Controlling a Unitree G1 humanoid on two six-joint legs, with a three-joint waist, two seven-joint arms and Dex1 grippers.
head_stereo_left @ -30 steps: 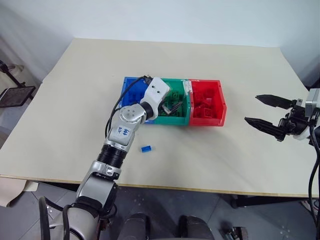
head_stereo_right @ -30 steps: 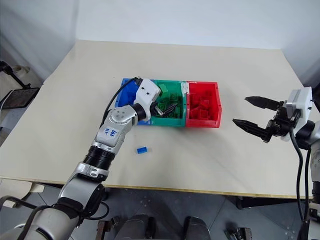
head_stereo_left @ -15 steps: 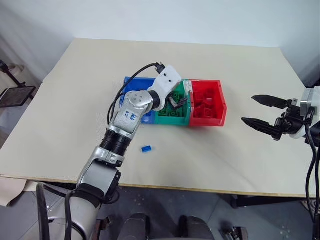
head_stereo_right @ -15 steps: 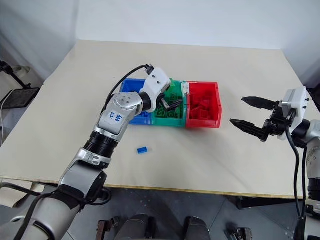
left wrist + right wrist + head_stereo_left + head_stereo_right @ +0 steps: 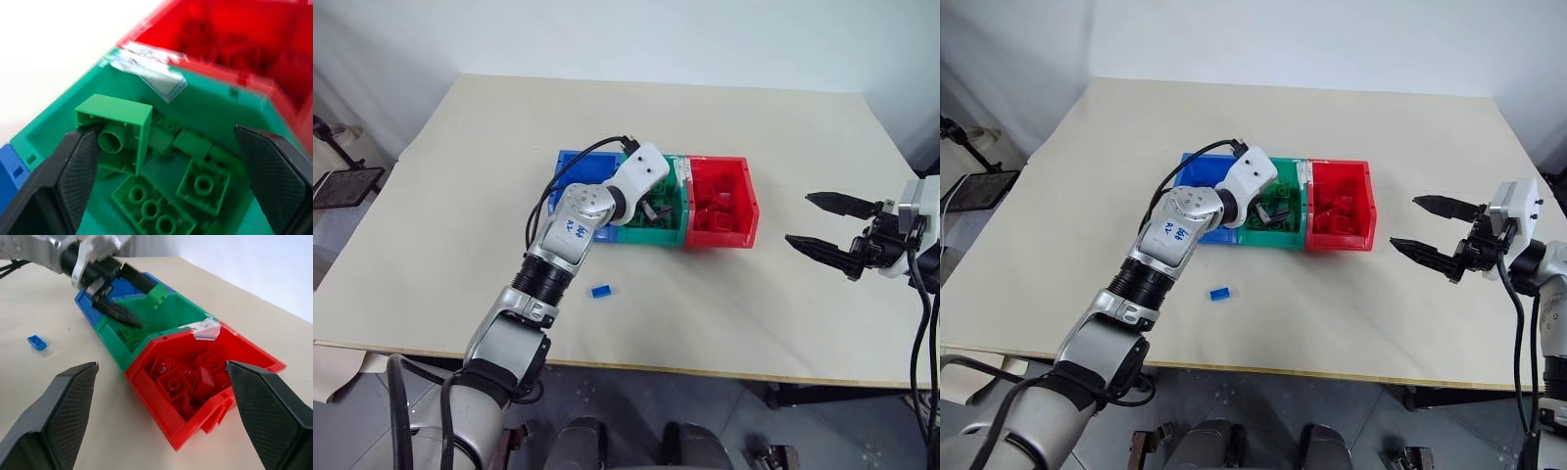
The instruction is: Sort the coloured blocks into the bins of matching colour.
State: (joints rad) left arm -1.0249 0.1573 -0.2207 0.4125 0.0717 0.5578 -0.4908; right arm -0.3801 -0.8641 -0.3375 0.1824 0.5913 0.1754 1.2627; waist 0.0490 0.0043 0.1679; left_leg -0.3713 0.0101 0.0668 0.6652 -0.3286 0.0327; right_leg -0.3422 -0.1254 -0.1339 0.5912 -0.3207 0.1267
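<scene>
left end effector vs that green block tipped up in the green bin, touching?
Touching. In the left wrist view, one finger of the left end effector presses against the open underside of the tipped green block above the green bin; the other finger stands well apart.

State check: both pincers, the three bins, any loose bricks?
Left pincer: open over the green bin, a green brick against one finger.
Right pincer: open, empty, off to the side of the bins.
Green bin: holds green bricks.
Red bin: holds red bricks.
Blue bin: contents hidden.
Blue brick: loose on the table, unsorted.
</scene>
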